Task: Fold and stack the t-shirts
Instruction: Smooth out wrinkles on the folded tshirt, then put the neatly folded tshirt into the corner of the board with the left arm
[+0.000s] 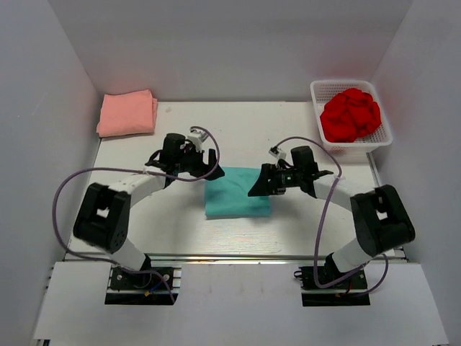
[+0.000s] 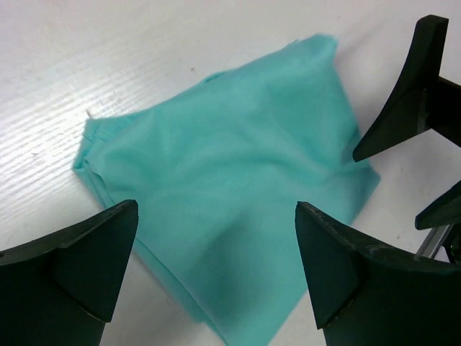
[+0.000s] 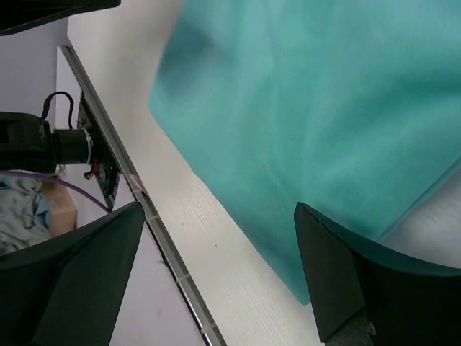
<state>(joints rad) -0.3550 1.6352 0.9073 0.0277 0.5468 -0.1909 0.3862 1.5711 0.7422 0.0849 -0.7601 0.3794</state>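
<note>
A folded teal t-shirt (image 1: 238, 194) lies flat in the middle of the table. It also shows in the left wrist view (image 2: 230, 202) and the right wrist view (image 3: 324, 115). My left gripper (image 1: 212, 164) is open and empty above its far left corner. My right gripper (image 1: 261, 183) is open and empty above its right edge. A folded salmon-pink t-shirt (image 1: 128, 112) lies at the far left corner. A crumpled red t-shirt (image 1: 351, 114) sits in the white mesh basket (image 1: 384, 137) at the far right.
White walls close in the table on the left, back and right. The table's near edge with its metal rail (image 3: 130, 180) shows in the right wrist view. Cables loop from both arms over the table.
</note>
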